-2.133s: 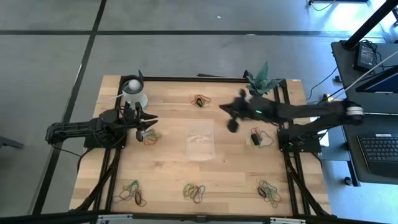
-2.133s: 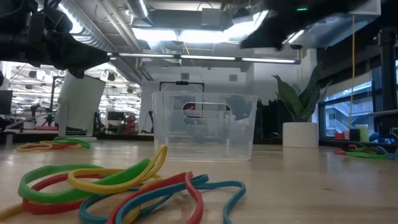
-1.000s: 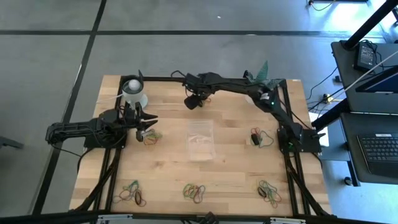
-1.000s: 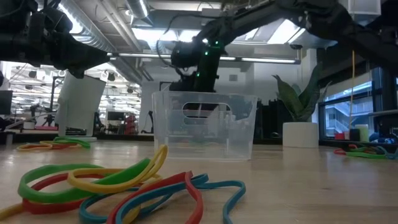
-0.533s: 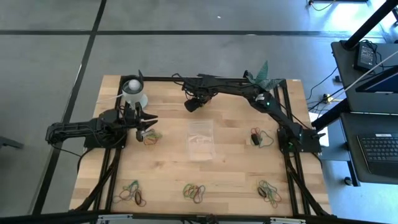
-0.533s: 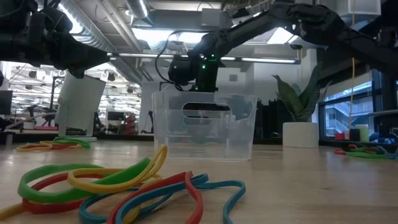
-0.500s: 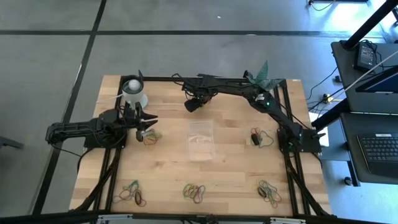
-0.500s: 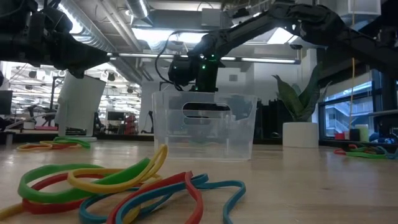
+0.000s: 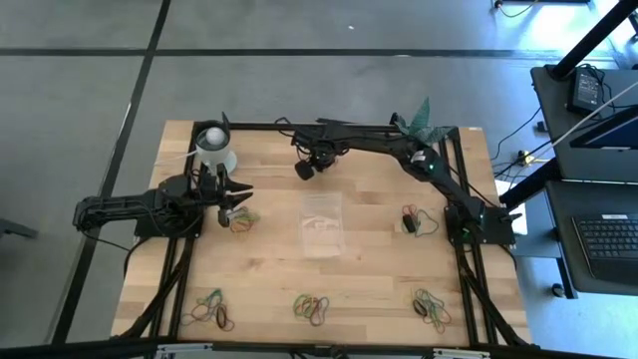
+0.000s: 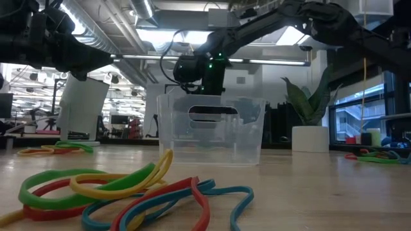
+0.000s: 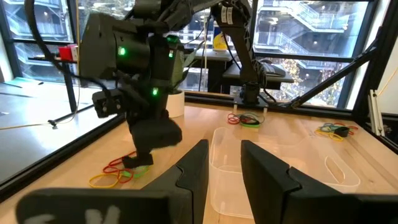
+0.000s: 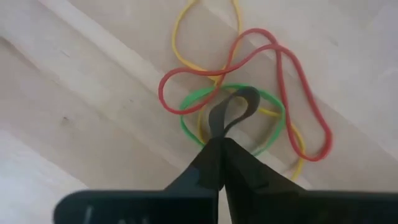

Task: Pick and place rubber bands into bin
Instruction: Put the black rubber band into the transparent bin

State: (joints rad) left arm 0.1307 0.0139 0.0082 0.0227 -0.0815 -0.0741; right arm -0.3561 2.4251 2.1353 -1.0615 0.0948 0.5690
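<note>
Right gripper (image 12: 219, 146) at the table's far edge, fingers pinched together on a dark rubber band (image 12: 231, 109) above red, yellow and green rubber bands (image 12: 249, 93). Left gripper (image 11: 222, 165) waits left of the clear bin (image 9: 321, 224) at table centre, fingers narrowly parted, empty.

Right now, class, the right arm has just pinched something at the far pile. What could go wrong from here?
1. The right end effector is shut on a dark rubber band lying across the red band and green band; lifting may drag those along.
2. Only a small loop shows past its tips, so the dark band may slip out.
3. The clear bin is narrow, so a drop could miss.
</note>
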